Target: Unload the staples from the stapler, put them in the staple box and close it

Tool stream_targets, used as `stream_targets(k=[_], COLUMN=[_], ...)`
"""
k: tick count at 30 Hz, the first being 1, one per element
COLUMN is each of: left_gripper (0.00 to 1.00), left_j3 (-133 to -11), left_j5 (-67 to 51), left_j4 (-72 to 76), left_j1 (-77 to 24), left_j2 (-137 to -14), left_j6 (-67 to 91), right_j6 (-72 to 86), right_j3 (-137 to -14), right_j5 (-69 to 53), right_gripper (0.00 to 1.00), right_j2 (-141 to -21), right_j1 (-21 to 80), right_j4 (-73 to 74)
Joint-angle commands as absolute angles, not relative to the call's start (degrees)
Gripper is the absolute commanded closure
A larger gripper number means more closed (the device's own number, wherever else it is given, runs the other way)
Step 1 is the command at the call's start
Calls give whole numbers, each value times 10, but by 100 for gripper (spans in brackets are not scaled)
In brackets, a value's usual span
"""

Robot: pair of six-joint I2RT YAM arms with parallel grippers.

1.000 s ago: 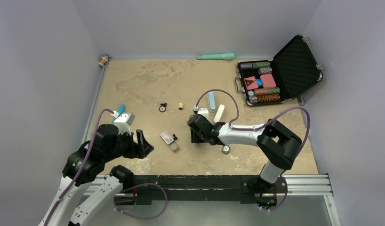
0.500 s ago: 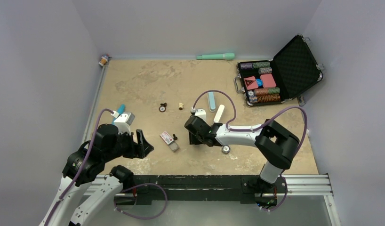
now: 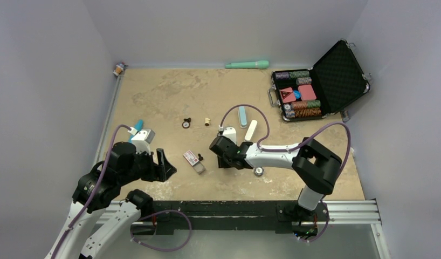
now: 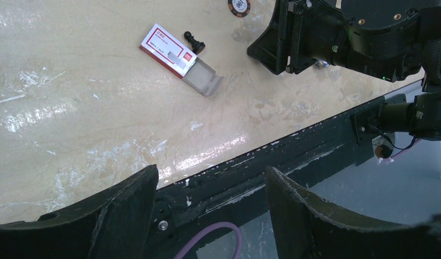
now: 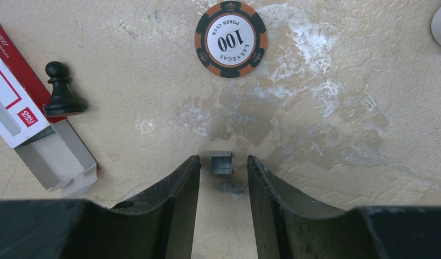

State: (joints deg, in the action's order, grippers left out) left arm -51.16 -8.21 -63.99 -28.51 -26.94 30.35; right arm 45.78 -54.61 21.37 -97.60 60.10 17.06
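Top view: the stapler [image 3: 242,116], a small pale-blue oblong with rounded ends, lies flat on the worktop [image 3: 153,91], its long axis running 12 to 6 o'clock. Its matching white part [image 3: 251,130] lies detached just beside it at 5 o'clock. The right hand [image 3: 222,155] is at 7 o'clock of the stapler, and the left hand [image 3: 164,164] is well apart at 8 o'clock.

Left wrist view: the left hand [image 4: 210,174] is spread wide and holds nothing. A staple box [image 4: 172,51] lies at 11 o'clock.

Right wrist view: the right hand [image 5: 222,159] has its fingers slightly parted around a small grey staple block [image 5: 220,163], with a gap on each side. A poker chip [image 5: 231,39] lies at 12 o'clock.
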Motion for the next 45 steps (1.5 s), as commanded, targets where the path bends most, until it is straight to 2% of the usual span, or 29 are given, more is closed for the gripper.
stream_targets(k=[1, 10, 27, 29, 36, 40, 45], left_gripper=[24, 24, 24, 24, 24, 24, 24], left_j3=[-511, -511, -511, -511, -511, -511, -511], left_j5=[-90, -90, -91, -91, -91, -91, -91], left_j4=[-622, -622, -622, -622, -622, -622, -622], left_j1=[-280, -280, -279, -279, -279, -279, -279], left_j2=[-272, -272, -271, -271, -271, -271, -271], left_j6=[290, 290, 290, 290, 290, 290, 290], right_j6=[467, 460, 462, 462, 464, 465, 467], right_j3=[-569, -591, -584, -584, -579, -577, -581], right_j5=[230, 238, 236, 236, 234, 233, 231], right_gripper=[59, 59, 66, 71, 74, 81, 85], right_j2=[-985, -1009, -1015, -1016, -1015, -1014, -1017], right_j1=[608, 613, 614, 614, 615, 616, 620], right_j4=[187, 193, 188, 188, 188, 186, 186])
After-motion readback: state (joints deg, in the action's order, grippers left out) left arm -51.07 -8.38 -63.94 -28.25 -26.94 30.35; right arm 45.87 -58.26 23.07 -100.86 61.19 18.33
